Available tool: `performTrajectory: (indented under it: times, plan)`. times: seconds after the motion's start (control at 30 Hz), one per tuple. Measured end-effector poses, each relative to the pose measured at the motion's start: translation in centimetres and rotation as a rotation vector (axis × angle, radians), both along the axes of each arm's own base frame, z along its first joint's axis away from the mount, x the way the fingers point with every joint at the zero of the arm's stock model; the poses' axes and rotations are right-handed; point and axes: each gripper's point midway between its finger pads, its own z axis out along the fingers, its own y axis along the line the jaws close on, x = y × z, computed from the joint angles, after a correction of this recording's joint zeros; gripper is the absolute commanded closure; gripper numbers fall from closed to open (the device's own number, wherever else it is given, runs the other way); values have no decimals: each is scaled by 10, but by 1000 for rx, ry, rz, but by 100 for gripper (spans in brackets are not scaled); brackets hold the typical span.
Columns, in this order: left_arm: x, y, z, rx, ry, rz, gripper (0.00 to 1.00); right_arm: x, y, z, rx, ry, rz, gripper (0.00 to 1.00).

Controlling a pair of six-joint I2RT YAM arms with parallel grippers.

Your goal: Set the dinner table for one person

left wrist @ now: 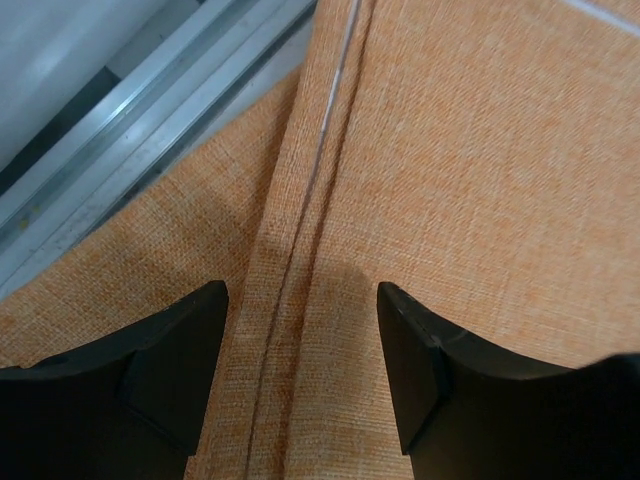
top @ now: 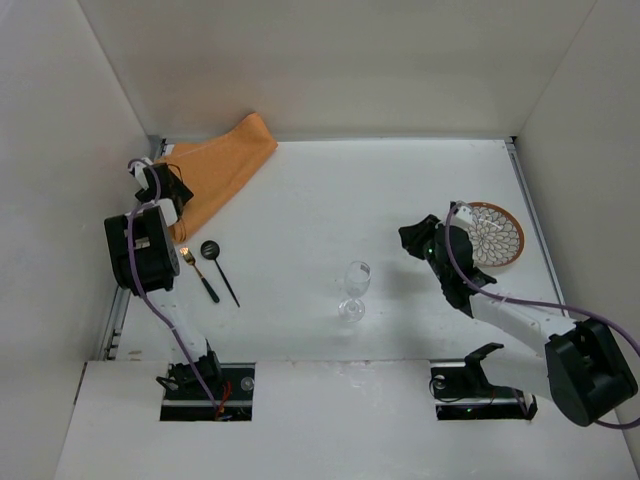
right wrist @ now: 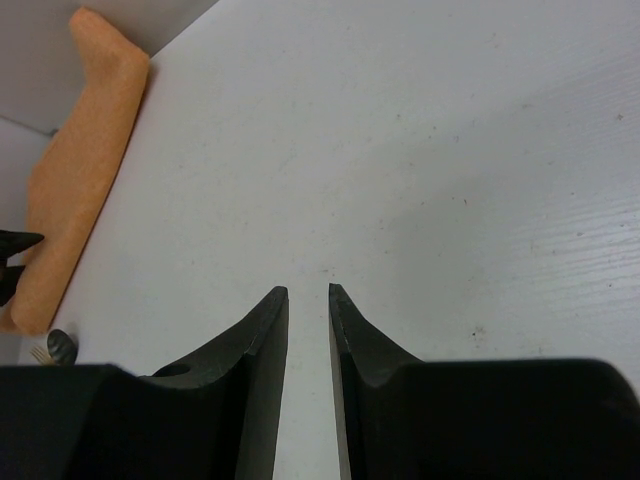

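Observation:
The white dinner table (top: 330, 200) holds an orange folded cloth mat (top: 225, 165) at the back left. My left gripper (top: 160, 187) is low over the mat's near end. In the left wrist view it (left wrist: 302, 300) is open, its jaws straddling a fold of the mat (left wrist: 450, 180). A patterned round plate (top: 495, 233) lies at the right. My right gripper (top: 415, 238) is just left of the plate. In the right wrist view it (right wrist: 308, 292) is empty with only a narrow gap, above the bare table (right wrist: 420, 150). A wine glass (top: 355, 290) stands mid-table.
A black-handled fork (top: 200, 275) and a black spoon (top: 222, 272) lie side by side near the left arm. A metal rail (left wrist: 130, 120) runs along the table's left edge beside the mat. White walls enclose the table. The mat also shows in the right wrist view (right wrist: 80, 170).

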Motion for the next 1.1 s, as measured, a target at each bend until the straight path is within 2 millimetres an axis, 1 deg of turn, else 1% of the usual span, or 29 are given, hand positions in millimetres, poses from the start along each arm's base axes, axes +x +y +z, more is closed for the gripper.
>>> performTrajectory:
  times: [0.1,0.17,0.27,0.37,0.43,0.47,0.53,0.63,0.77,0.9,1.0,1.1]
  plan:
    - [-2,0,-11,4,25,-5,44,0,2,1,1,-2,5,71]
    - [-1,1,-11,9,21,-5,47,-1,4,2,3,-4,11,71]
    - [0,0,-12,10,20,-5,60,-2,7,3,3,-5,21,72]
    - [4,-3,-11,13,5,0,80,-3,9,3,0,-6,26,72]
    - [9,-7,-8,23,-11,1,87,-3,9,3,-1,-7,29,72]
    - [12,-12,-7,26,-20,-4,89,-3,9,3,-3,-7,30,72]
    - [19,-27,-2,33,-41,-27,92,-3,10,4,-4,-10,31,72]
    - [34,-59,6,40,-71,-88,95,-3,11,4,-7,-12,37,72]
    - [56,-106,28,43,-133,-183,96,-3,11,4,-9,-13,37,72]
    - [73,-143,51,43,-200,-265,97,-3,11,5,-9,-13,37,72]
    - [80,-170,61,40,-239,-322,97,-3,11,5,-10,-13,37,72]
    - [80,-202,64,32,-258,-389,98,-3,11,4,-10,-12,37,72]
